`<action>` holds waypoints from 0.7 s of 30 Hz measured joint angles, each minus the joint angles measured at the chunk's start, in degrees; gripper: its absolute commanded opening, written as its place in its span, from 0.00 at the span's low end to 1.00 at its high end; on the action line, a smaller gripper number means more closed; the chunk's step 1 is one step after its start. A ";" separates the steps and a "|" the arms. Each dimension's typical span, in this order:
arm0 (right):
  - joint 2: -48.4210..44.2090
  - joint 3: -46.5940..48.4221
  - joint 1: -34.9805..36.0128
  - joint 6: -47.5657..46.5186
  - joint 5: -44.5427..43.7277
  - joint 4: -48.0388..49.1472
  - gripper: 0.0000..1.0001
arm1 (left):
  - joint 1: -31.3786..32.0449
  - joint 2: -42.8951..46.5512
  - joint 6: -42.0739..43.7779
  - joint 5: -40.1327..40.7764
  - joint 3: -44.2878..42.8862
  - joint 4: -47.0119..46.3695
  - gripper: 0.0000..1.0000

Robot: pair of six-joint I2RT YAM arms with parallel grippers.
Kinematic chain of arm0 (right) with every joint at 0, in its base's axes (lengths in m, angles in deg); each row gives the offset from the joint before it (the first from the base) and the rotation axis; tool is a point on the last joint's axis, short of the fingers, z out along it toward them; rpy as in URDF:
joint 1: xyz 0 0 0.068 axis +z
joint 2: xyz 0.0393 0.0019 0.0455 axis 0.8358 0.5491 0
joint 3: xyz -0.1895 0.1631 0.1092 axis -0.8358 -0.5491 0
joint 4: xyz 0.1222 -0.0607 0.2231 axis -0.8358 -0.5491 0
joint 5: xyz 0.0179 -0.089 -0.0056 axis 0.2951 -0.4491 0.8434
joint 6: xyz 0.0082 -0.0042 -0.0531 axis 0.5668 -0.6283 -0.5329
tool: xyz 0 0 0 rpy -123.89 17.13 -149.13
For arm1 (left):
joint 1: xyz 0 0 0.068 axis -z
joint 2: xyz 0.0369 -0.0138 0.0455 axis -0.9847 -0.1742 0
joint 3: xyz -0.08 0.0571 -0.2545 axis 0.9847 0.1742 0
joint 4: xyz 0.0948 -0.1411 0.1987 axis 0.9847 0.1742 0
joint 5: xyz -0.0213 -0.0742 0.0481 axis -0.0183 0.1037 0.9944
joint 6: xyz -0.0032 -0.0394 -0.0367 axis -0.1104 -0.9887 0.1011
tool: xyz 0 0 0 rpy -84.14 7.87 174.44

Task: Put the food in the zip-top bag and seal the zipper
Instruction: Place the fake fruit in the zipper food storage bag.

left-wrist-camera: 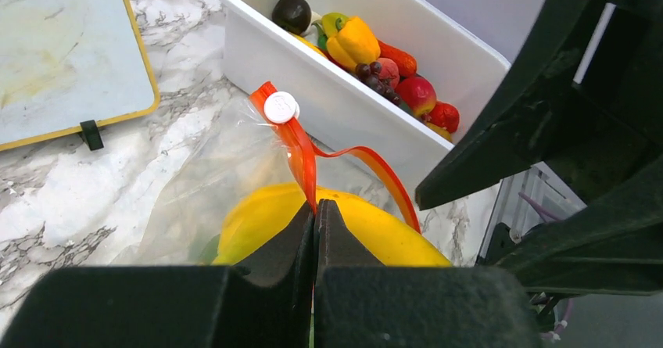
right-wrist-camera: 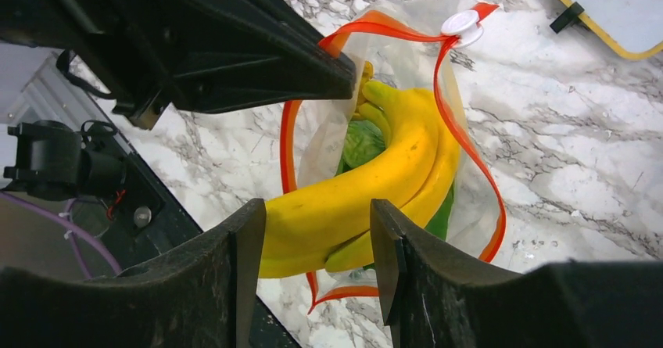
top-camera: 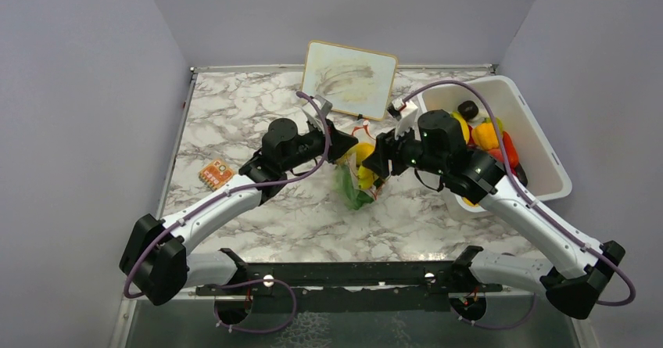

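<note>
Pinches the zipper (left-wrist-camera: pixel 301 148) of the zip-top bag (left-wrist-camera: pixel 211 168) between the fully closed fingers of the left hand (left-wrist-camera: pixel 315 211), no gap showing, with the white slider tab (left-wrist-camera: pixel 281 106) just beyond the fingertips. Lets go of the banana (right-wrist-camera: pixel 367 184) with the right hand (right-wrist-camera: pixel 317 223), fingers opening around the fruit. Has the banana's near end between those fingertips and its far end inside the open bag mouth just ahead, over the green lettuce (right-wrist-camera: pixel 362 141). Shows more food, an orange pepper (left-wrist-camera: pixel 356 41), dark grapes (left-wrist-camera: pixel 375 78) and red pieces (left-wrist-camera: pixel 418 94), in the white tub (left-wrist-camera: pixel 328 105) ahead and right of the left hand. Shows a yellow-rimmed board (left-wrist-camera: pixel 62 51) ahead and left on the marble bench (left-wrist-camera: pixel 47 207).
</note>
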 measured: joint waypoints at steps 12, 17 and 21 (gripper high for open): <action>-1.55 -1.57 0.00 -3.82 1.44 -0.17 0.68 | 0.00 -2.82 -2.10 0.02 -1.07 -0.02 0.00; -1.97 -1.55 0.00 -0.59 0.81 -0.20 0.69 | 0.00 -2.82 -2.91 0.04 -1.11 -0.02 0.00; -2.19 -1.75 0.00 0.70 -1.84 -0.37 0.67 | 0.00 -2.84 -3.82 0.11 -1.36 0.04 0.00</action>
